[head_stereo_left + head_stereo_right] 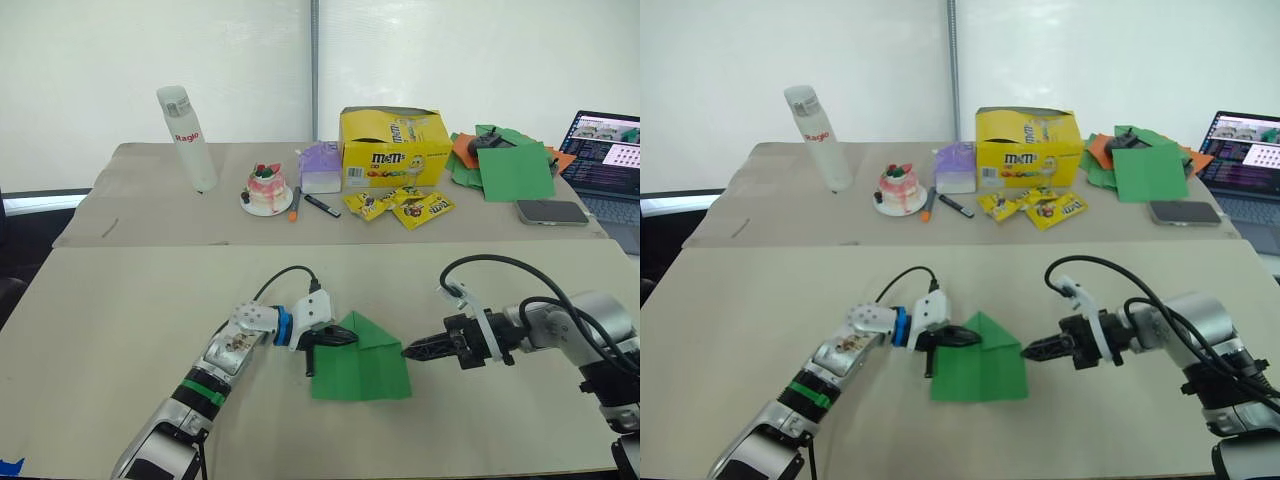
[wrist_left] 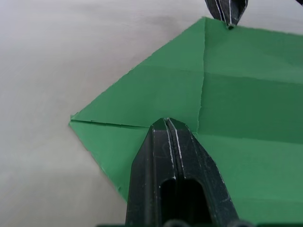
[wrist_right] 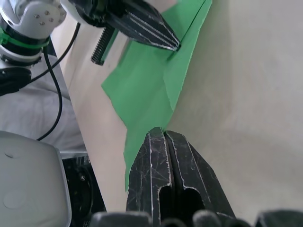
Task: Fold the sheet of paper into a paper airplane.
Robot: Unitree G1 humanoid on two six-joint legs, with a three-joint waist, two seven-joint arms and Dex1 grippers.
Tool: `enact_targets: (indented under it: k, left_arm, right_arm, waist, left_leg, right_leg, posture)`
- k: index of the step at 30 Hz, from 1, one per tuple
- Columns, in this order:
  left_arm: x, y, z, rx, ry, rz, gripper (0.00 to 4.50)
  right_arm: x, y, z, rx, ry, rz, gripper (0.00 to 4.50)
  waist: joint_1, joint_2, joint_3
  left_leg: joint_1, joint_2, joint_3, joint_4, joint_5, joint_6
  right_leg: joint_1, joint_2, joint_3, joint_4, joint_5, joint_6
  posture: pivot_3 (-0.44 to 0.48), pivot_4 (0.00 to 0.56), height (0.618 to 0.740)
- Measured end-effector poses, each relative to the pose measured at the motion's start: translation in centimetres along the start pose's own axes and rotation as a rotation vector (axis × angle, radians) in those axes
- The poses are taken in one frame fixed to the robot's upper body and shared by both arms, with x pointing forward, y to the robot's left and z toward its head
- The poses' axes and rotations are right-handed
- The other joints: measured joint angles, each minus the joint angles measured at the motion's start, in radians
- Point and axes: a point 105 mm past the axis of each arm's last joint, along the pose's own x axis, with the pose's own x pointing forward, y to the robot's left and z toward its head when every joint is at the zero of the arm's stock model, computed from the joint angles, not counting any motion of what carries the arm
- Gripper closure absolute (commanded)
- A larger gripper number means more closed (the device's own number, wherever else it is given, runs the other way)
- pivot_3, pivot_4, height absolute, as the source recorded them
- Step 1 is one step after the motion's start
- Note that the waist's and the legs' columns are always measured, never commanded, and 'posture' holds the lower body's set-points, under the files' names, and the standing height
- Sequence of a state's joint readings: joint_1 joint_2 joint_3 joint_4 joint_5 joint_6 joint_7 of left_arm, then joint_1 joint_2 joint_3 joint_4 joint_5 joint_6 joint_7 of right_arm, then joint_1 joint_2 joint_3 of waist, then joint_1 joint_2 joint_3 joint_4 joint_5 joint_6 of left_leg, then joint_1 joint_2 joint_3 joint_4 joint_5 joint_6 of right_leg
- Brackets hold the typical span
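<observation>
Sheet of paper (image 1: 362,364) lies on the near table (image 1: 120,330) with its right side lifted, top corners already folded in to a point, lying between the two pincers. Left gripper (image 1: 338,338) has its fingers pressed together, tips resting on the sheet's middle near the folded flap; holds nothing. Right gripper (image 1: 412,351) also closed, tips pinching the sheet's right edge, directly across from the left one. Risk, judged: the left tip only pins the thin paper while the right one grips its edge, so a sideways push from the right one could slide or buckle the sheet rather than crease it, skewing the nose fold; the flaps may spring open if the left tip lifts.
</observation>
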State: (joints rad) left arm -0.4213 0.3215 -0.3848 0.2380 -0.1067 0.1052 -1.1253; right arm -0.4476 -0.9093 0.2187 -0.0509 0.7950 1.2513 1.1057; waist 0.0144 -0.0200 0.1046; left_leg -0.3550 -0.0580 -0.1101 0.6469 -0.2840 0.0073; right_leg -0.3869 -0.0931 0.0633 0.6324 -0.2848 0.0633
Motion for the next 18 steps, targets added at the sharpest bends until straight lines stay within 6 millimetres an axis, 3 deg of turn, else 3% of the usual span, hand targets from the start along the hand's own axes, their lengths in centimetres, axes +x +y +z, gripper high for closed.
enact_targets:
  k: [6,12,18]
  left_arm:
    - [0.0,-0.1,-0.1,0.009,-0.003,0.002,4.50]
    - [-0.1,-0.2,-0.2,0.020,-0.002,-0.001,4.50]
    - [-0.1,-0.4,-0.4,0.013,-0.004,-0.003,4.50]
  right_arm:
    - [0.0,0.7,0.9,-0.014,-0.043,0.006,4.47]
    - [1.1,2.5,1.7,-0.044,-0.090,0.058,4.47]
    - [2.1,2.4,1.5,-0.020,-0.126,0.055,4.47]
  waist:
    - [0.001,0.000,0.000]
    - [0.002,0.000,0.000]
    - [0.001,0.001,0.000]
  left_leg:
    - [0.000,0.000,0.000,0.000,0.000,0.000]
    - [0.000,0.000,0.000,0.000,0.000,0.000]
    - [0.001,0.000,0.000,0.000,0.000,0.000]
  right_leg:
    - [0.000,0.000,0.000,0.000,0.000,0.000]
    - [0.000,0.000,0.000,0.000,0.000,0.000]
    - [0.000,-0.001,0.000,0.000,0.000,0.000]
  posture:
    - [0.000,0.150,0.740]
    - [0.000,0.150,0.740]
    - [0.000,0.150,0.740]
